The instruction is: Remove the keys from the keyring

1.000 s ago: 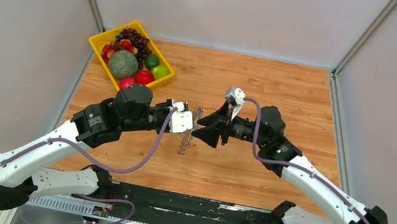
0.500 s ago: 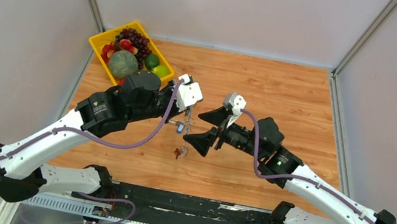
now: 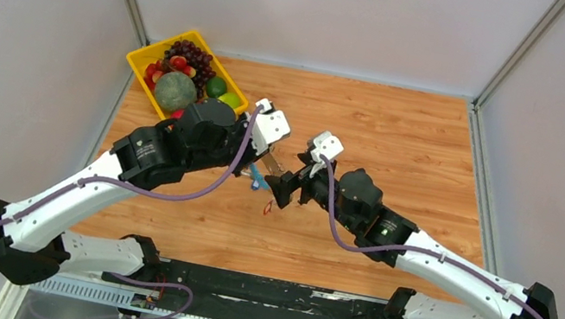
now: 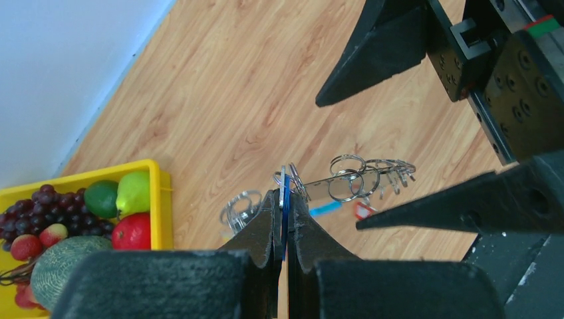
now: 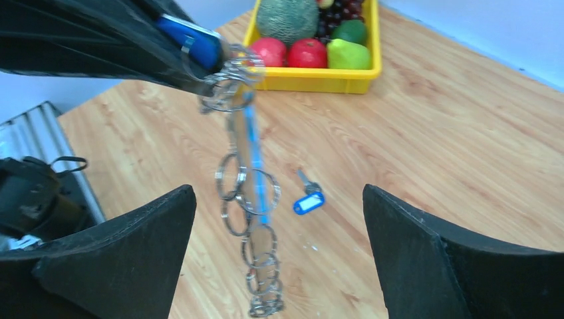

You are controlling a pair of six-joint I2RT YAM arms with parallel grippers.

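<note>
My left gripper point(image 3: 266, 155) is shut on the top of the keyring point(image 4: 359, 178), pinching a blue piece and a metal ring between its fingertips point(image 4: 284, 197). The keyring hangs as a chain of silver rings with a light-blue band point(image 5: 251, 199). My right gripper point(image 3: 284, 188) is open, and its two fingers stand on either side of the hanging chain point(image 5: 277, 188) without touching it. A blue-headed key point(image 5: 307, 199) lies on the table beyond the chain. The light-blue band also shows in the left wrist view point(image 4: 326, 209), next to a red-headed key point(image 4: 362, 211).
A yellow tray point(image 3: 228, 111) of fruit stands at the back left, close behind my left arm. Grey walls close in both sides.
My left gripper has lifted the keyring up and back. My right gripper has turned, so its open fingers now straddle the hanging chain.
</note>
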